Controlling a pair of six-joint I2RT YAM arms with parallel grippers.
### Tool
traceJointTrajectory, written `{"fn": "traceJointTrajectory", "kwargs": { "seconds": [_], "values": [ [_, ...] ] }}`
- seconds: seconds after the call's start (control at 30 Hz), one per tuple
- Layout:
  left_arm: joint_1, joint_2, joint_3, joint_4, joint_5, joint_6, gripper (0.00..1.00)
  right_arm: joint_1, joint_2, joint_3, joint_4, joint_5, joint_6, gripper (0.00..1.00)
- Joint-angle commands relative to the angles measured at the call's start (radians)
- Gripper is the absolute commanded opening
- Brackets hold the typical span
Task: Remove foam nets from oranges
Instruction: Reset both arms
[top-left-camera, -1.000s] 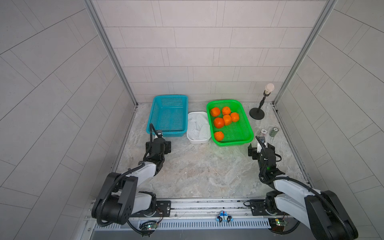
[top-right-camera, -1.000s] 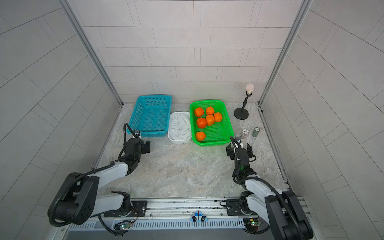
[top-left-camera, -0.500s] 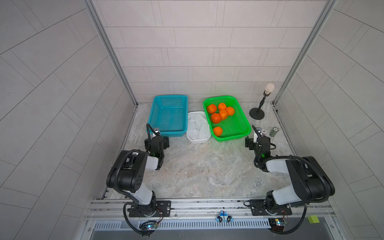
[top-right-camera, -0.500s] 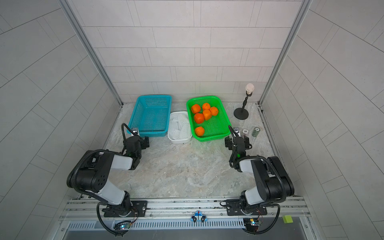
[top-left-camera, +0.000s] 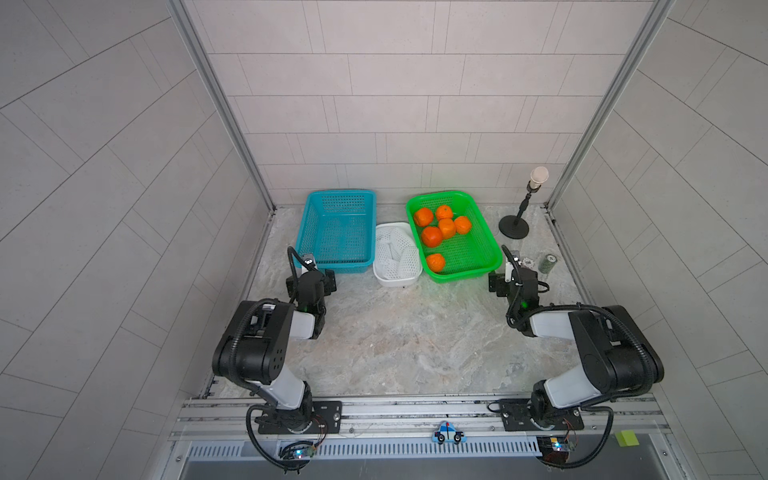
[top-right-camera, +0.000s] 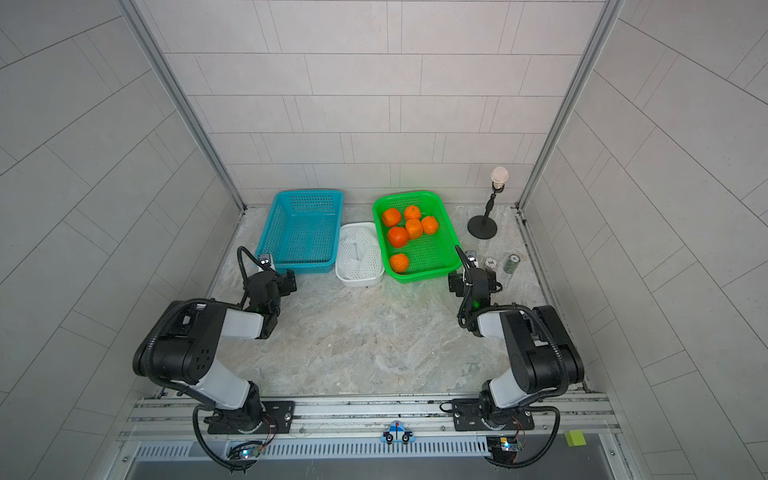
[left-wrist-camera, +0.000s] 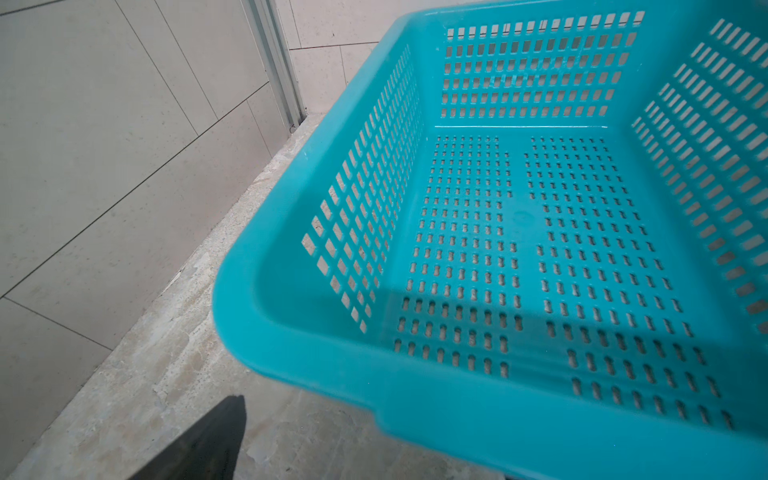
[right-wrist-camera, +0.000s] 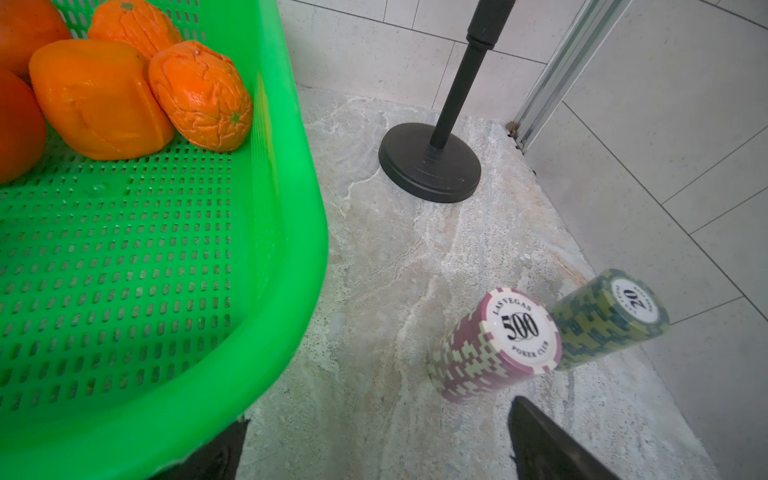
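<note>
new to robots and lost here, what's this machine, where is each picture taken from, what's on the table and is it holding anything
This is a robot with two arms fixed to a rail at the near edge of the table, each ending in a two-finger gripper. Two pictures look down on the whole scene from overhead; two come from cameras on the wrists. The left gripper faces an empty blue basket; the right gripper is beside a green basket with six bare oranges. Between the baskets a white tub holds foam nets. On the robot's right are a black stand and two chip stacks. Both grippers are open and hold nothing.
</note>
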Motion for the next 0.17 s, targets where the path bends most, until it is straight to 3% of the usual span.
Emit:
{"fn": "traceJointTrajectory", "kwargs": {
  "seconds": [0.0,0.13],
  "values": [
    [0.009,0.007,0.028,-0.005,0.016,-0.008,1.00,-0.006,0.005,0.017,-0.012,-0.001,0.009,1.00],
    [0.011,0.007,0.028,-0.006,0.016,-0.010,1.00,-0.004,0.013,0.030,-0.027,-0.001,0.006,1.00]
  ]
}}
